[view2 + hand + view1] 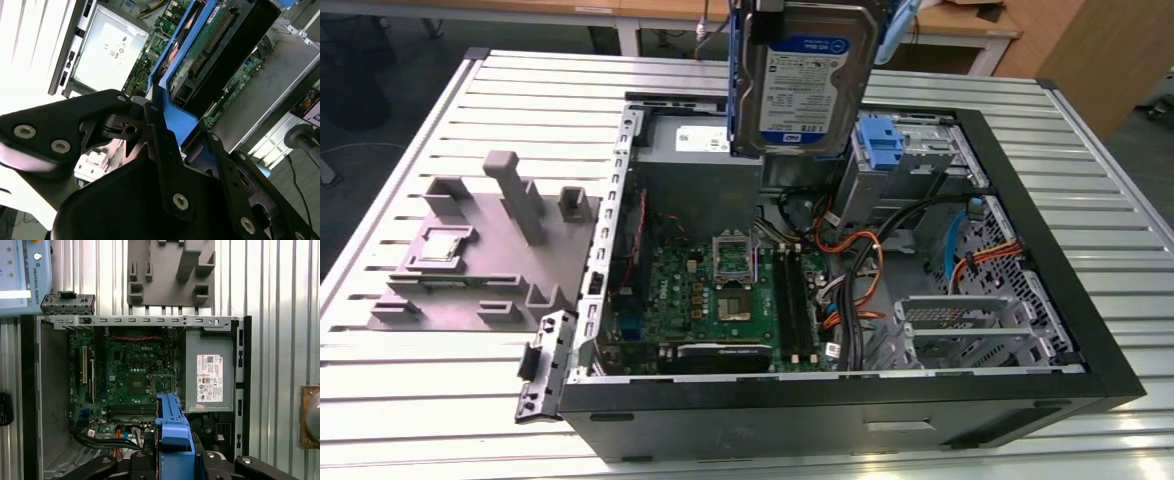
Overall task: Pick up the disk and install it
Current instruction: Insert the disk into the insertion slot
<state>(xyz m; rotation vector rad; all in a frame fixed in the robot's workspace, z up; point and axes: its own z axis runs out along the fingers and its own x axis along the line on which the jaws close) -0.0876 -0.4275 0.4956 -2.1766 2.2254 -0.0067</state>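
Pincer [155, 107] clamps the disk [803, 80] by its blue frame, upright over the open case [854, 405]. Best held square to the drive cage [937, 150], clear of the cables [854, 262].

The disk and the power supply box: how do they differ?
The disk hangs upright above the open case; the power supply box sits mounted inside it. The disk is edged by a blue frame and has a white-and-blue label; the power supply box is bare grey with a white sticker. Both are grey, rectangular and labelled.

Edge-on disk [172, 415] clamped in claw [175, 464] above open case [135, 320].
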